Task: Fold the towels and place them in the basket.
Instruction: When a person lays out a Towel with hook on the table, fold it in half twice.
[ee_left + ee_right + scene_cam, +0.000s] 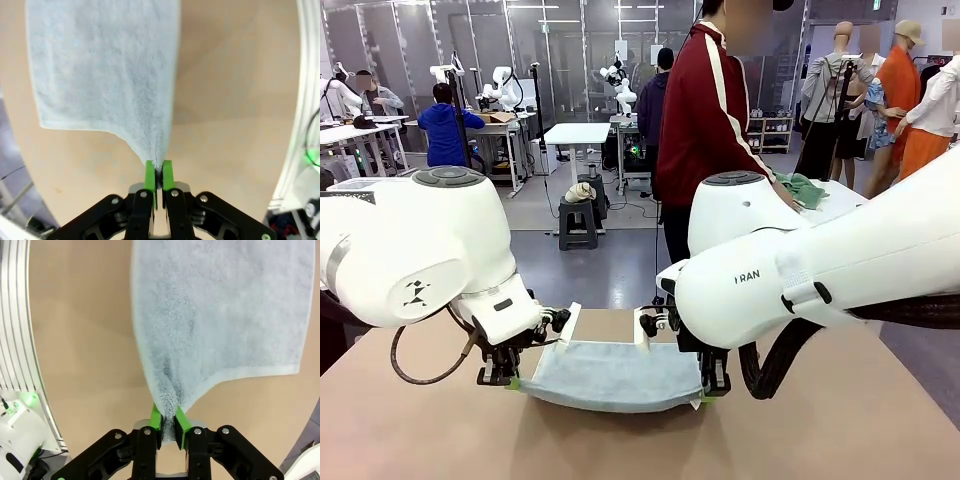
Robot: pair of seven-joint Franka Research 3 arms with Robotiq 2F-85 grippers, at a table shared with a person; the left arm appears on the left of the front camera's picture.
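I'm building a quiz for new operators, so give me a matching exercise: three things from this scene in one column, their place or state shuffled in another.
Things:
1 pale blue towel
2 green towel
3 left gripper

Place or state:
a shut on a towel corner
b hanging by two pinched corners
c lying far off, beside the person

Pairs: 1-b, 2-c, 3-a

Lab hall, white worktables (pixel 577 133), glass partitions (pixel 560 50), black stool (pixel 578 212)

Far end of pale blue towel (pixel 105 65) cut off in both wrist views, green towel (pixel 806 189) partly hidden behind right arm (pixel 840 265)
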